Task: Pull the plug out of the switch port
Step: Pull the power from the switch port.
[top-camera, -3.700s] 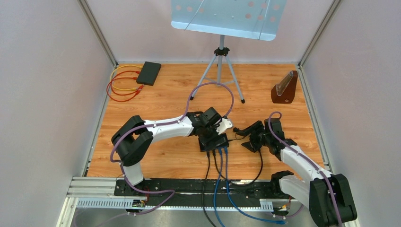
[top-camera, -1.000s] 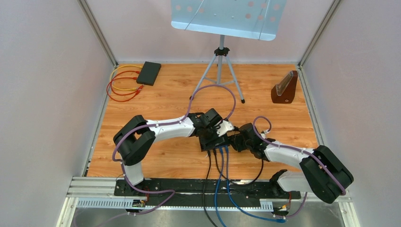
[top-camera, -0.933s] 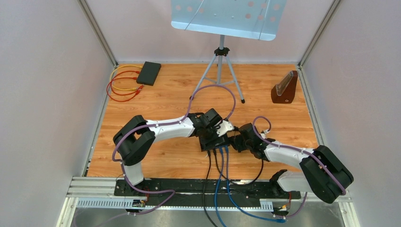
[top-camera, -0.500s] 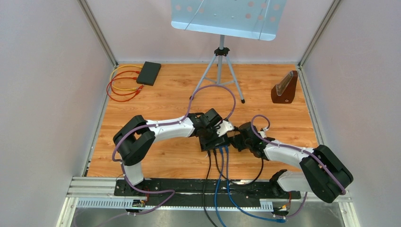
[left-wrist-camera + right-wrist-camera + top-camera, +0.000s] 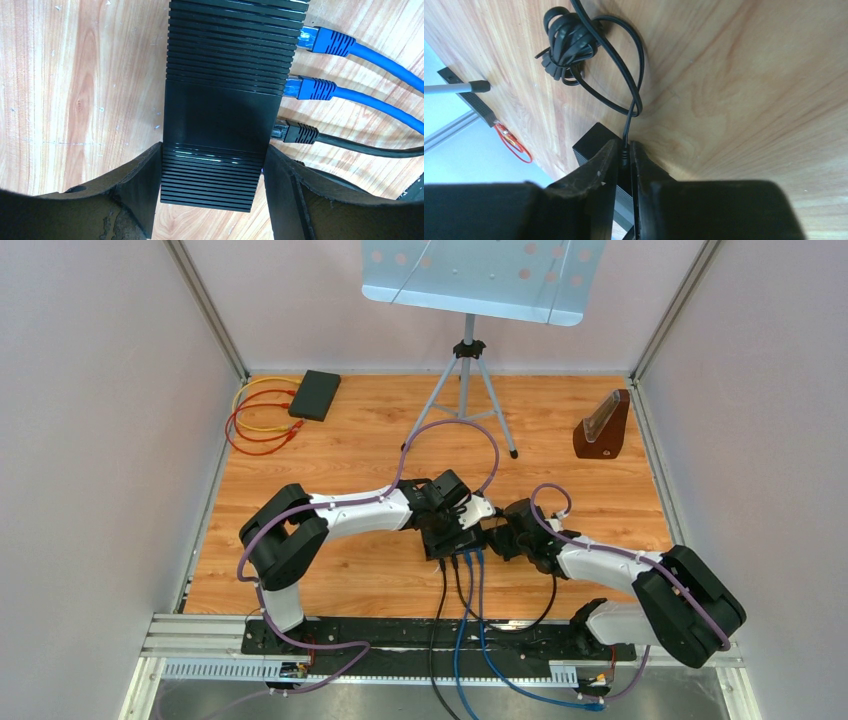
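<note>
From above, the left gripper [image 5: 447, 512] and right gripper [image 5: 497, 536] meet at the switch [image 5: 458, 543] in the middle of the surface [image 5: 350, 440]. They are well apart from the music stand [image 5: 467, 380] behind, the wooden wedge [image 5: 602, 427] at the right rear and the small black box [image 5: 315, 394] at the left rear, and none of these looks to be in the way. The left wrist view shows the left gripper's fingers [image 5: 142, 192] pressed against both long sides of the switch, clamping it. Two blue plugs [image 5: 320, 40] and a black network plug [image 5: 296, 133] sit along one edge. In the right wrist view the right gripper is clenched on the thin black plug [image 5: 624, 149] just where it enters the switch, and its lead runs off to a coiled bundle [image 5: 569, 45]. The pull should probably go straight along the plug's axis, away from the port, while the left gripper braces the switch. A sideways tug could twist the switch or let the fingers slide up the lead.
</note>
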### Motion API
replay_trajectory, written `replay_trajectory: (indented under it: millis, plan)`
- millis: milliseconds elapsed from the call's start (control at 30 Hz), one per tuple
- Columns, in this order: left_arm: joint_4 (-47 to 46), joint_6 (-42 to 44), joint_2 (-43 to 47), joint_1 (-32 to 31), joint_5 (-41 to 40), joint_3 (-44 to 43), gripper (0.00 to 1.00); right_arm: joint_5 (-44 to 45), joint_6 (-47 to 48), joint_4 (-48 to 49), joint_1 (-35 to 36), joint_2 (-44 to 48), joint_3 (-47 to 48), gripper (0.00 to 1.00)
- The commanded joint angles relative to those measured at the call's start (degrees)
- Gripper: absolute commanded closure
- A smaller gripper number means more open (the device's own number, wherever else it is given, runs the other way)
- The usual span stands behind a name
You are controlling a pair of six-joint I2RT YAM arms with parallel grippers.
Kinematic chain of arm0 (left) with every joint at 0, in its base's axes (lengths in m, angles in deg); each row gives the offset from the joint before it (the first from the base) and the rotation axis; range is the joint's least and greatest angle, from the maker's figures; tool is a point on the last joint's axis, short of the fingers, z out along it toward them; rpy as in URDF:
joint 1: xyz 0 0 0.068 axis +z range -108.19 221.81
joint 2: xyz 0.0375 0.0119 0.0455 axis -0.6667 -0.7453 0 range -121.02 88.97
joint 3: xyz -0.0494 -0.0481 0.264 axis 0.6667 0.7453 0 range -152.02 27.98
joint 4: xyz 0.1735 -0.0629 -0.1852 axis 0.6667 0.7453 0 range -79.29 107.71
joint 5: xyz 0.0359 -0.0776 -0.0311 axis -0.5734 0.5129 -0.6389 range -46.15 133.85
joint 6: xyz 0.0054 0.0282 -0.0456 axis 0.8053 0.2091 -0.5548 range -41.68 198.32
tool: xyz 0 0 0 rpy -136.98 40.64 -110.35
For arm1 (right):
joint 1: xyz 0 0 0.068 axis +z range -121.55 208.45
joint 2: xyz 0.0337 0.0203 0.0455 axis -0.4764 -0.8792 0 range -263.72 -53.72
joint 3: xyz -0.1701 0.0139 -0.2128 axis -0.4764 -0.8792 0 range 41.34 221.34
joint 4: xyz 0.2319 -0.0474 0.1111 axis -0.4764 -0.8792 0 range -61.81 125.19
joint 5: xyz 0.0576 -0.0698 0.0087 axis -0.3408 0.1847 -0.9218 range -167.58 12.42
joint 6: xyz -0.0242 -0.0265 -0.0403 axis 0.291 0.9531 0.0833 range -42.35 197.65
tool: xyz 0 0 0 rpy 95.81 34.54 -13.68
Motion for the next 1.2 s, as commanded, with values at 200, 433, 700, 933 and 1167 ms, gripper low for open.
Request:
replay_trajectory:
  millis: [200,433,700,933,1167]
  plan:
    - [-1.1,-1.3,-0.7,-1.0,3.0,1.5,0.33,6.6,6.8,1.6,2.0,1.5,-0.1,1.0]
    - [-2.2,-1.4,-0.2,-1.0,2.3,3.6,0.34,8.3,10.8,15.7,1.9,8.8,-7.1,1.0]
    - [-2.2,-1.7,-0.4,-1.0,1.9,3.6,0.34,7.4,-1.3,-13.0,2.0,6.8,2.7,1.0]
    - [-1.6,-1.6,-0.2,-0.9,1.1,4.2,0.34,3.8,3.3,14.6,2.0,7.4,-6.1,1.0]
    - [-2.1,-1.8,0.6,-0.9,0.7,5.5,0.35,6.6,-0.5,-11.4,2.0,4.6,2.8,1.0]
